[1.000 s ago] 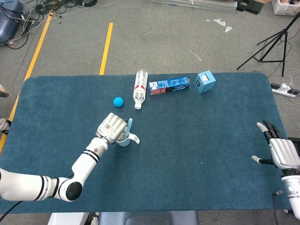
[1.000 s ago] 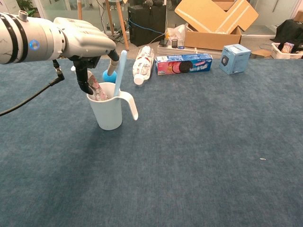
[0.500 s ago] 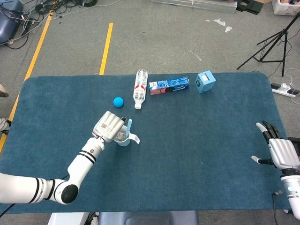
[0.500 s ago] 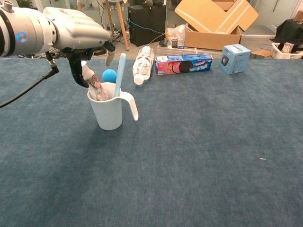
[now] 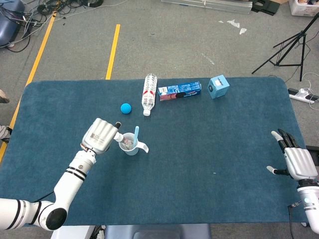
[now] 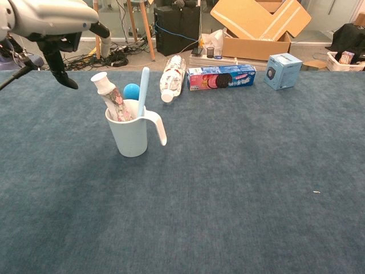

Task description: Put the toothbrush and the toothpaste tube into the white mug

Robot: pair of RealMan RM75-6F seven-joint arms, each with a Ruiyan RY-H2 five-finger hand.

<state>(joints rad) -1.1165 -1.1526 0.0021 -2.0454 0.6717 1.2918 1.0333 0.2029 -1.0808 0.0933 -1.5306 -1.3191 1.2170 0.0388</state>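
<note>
On the blue-carpeted table [image 5: 199, 149], the left hand [image 5: 100, 135] hovers just left of the white mug [image 6: 132, 134], fingers apart and holding nothing. The right hand [image 5: 297, 160] rests spread and empty at the right edge. The toothpaste tube [image 6: 111, 98] and blue toothbrush [image 6: 142, 91] stand in the mug, tube cap upward and leaning left; its print is unreadable.

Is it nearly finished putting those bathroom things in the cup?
It looks finished. The toothbrush and toothpaste both stand in the mug. The left hand holds nothing and is beside the mug, apart from it. The right hand is open at the table's right edge. Nothing seems left.
</note>
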